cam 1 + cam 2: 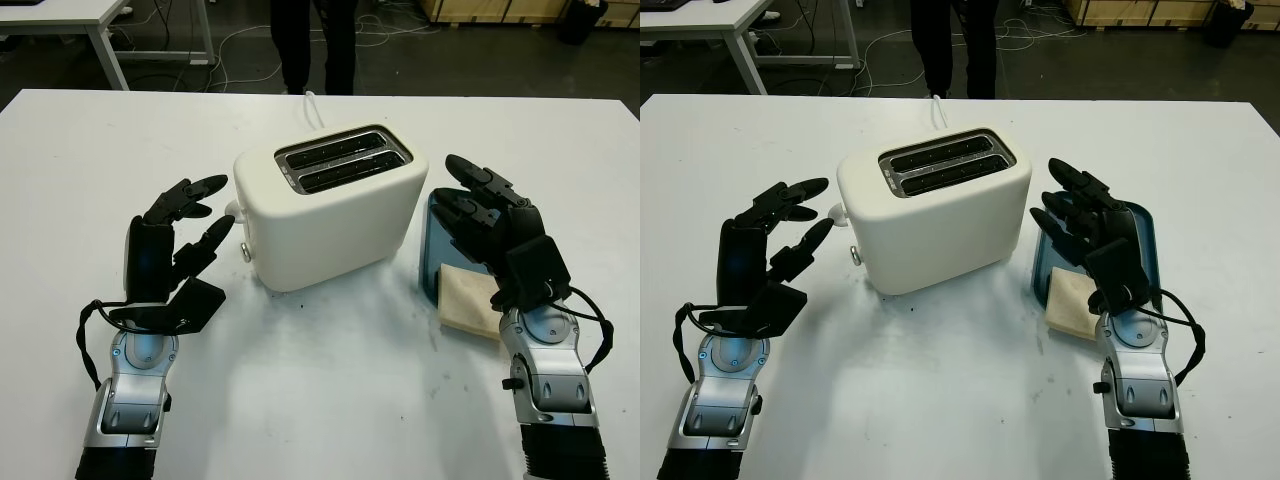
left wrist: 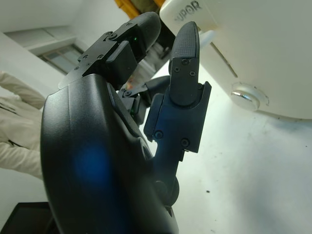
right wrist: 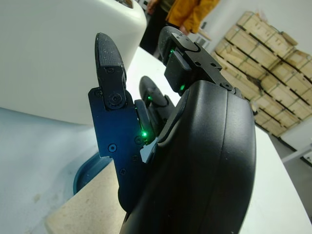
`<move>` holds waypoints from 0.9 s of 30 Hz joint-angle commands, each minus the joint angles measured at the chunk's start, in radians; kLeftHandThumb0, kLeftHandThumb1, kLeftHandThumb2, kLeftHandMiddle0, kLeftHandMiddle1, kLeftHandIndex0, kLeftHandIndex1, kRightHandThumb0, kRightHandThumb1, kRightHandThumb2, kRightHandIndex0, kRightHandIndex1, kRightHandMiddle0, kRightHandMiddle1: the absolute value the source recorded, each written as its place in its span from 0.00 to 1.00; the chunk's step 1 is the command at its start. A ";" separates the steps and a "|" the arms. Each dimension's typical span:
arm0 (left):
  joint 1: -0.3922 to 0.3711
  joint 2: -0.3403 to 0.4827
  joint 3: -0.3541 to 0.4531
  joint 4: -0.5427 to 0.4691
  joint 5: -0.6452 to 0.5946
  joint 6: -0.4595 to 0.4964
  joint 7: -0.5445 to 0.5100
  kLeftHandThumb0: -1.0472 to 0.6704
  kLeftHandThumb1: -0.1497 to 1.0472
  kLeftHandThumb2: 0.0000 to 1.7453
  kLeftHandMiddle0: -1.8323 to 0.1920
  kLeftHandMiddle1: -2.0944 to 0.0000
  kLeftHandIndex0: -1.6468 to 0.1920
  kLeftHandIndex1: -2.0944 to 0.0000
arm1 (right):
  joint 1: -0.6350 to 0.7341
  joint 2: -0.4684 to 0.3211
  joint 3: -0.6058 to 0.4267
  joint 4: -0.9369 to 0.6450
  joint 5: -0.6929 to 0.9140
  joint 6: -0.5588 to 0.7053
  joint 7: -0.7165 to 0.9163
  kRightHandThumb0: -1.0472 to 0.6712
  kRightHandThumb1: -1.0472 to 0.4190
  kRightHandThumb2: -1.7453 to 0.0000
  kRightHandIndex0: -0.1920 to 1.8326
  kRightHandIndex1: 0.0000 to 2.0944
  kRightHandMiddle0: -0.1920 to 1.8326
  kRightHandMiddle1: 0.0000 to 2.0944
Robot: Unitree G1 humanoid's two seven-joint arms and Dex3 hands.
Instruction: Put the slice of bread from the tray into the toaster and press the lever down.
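Note:
A white two-slot toaster [image 1: 330,205] stands mid-table with both slots [image 1: 343,158] empty. Its lever knob [image 1: 232,209] and a round dial [image 1: 247,252] sit on the end facing my left hand. To the toaster's right, a pale slice of bread [image 1: 470,298] lies flat at the near end of the blue tray [image 1: 438,240]. My right hand [image 1: 457,190] hovers open over the tray, just beyond the bread, holding nothing. My left hand [image 1: 215,207] is open beside the lever end, a short gap from it. The right wrist view has the bread [image 3: 83,214] under the palm.
The white table [image 1: 330,400] stretches wide around the toaster. The toaster's white cable [image 1: 315,105] runs off the far edge. A person's legs [image 1: 318,45] stand behind the table. Another white table [image 1: 60,20] and loose floor cables are at the back left.

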 commanded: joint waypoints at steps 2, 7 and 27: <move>0.000 -0.002 -0.003 -0.007 -0.005 0.007 -0.002 0.28 0.89 0.17 0.71 0.43 0.51 0.86 | -0.013 -0.011 0.002 -0.011 -0.005 0.009 0.001 0.31 0.09 0.91 0.41 0.00 0.35 0.00; -0.004 0.002 -0.006 0.002 0.000 -0.006 0.001 0.28 0.89 0.17 0.70 0.43 0.51 0.86 | -0.013 -0.009 0.001 -0.014 -0.003 0.014 0.001 0.32 0.09 0.91 0.41 0.00 0.35 0.00; -0.005 -0.001 -0.001 0.014 -0.017 -0.013 0.001 0.28 0.89 0.16 0.71 0.41 0.51 0.86 | 0.225 -0.143 0.019 -0.231 -0.176 -0.076 0.041 0.31 0.09 0.99 0.39 0.00 0.36 0.00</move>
